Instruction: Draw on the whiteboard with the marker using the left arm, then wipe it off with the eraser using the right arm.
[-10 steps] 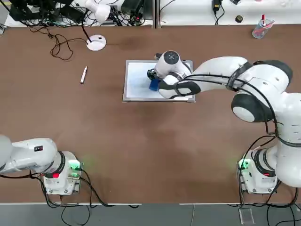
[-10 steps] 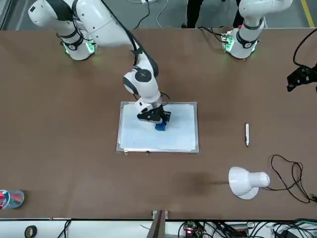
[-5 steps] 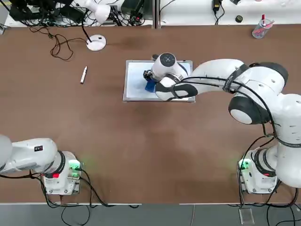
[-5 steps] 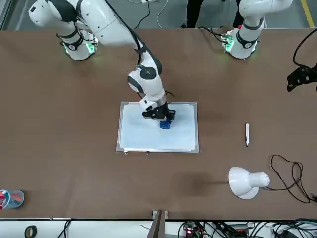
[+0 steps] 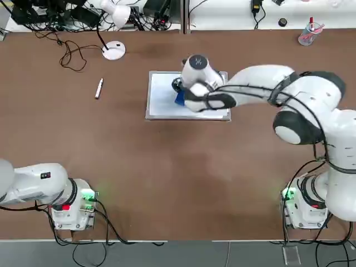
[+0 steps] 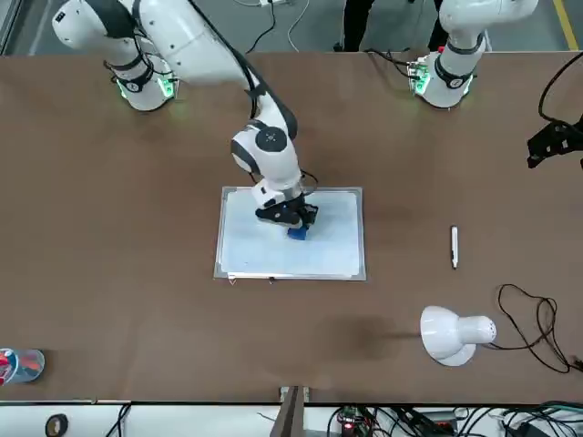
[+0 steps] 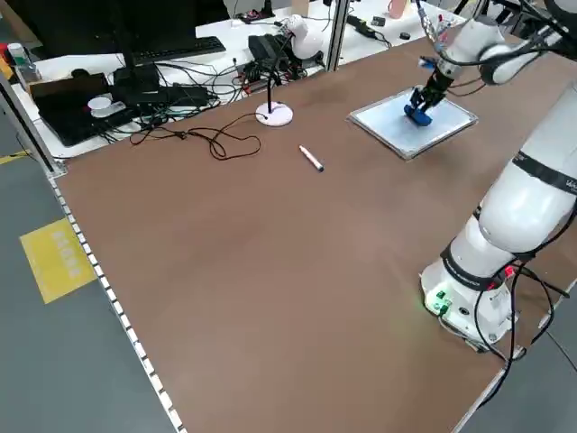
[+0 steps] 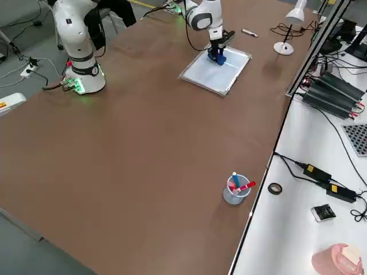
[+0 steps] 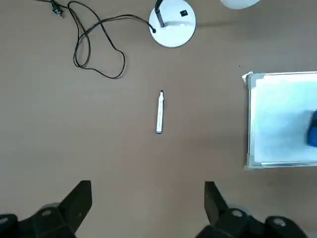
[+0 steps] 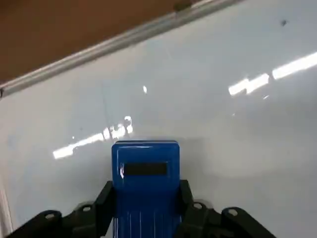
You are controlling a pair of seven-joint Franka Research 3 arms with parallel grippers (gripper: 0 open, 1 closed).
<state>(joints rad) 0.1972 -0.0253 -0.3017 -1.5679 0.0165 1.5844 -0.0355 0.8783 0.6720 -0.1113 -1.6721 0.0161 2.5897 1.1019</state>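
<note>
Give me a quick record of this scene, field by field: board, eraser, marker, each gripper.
whiteboard: flat on the table, surface looks clean
eraser: blue, pressed on the whiteboard
right gripper: fingers shut on the eraser, over the whiteboard
marker: lying on the table, apart from the whiteboard
left gripper: fingers open, empty, raised above the table

A brown table carries the whiteboard near its middle — the marker lies apart, a white lamp base and black cable beyond, a clear cup at one corner.
</note>
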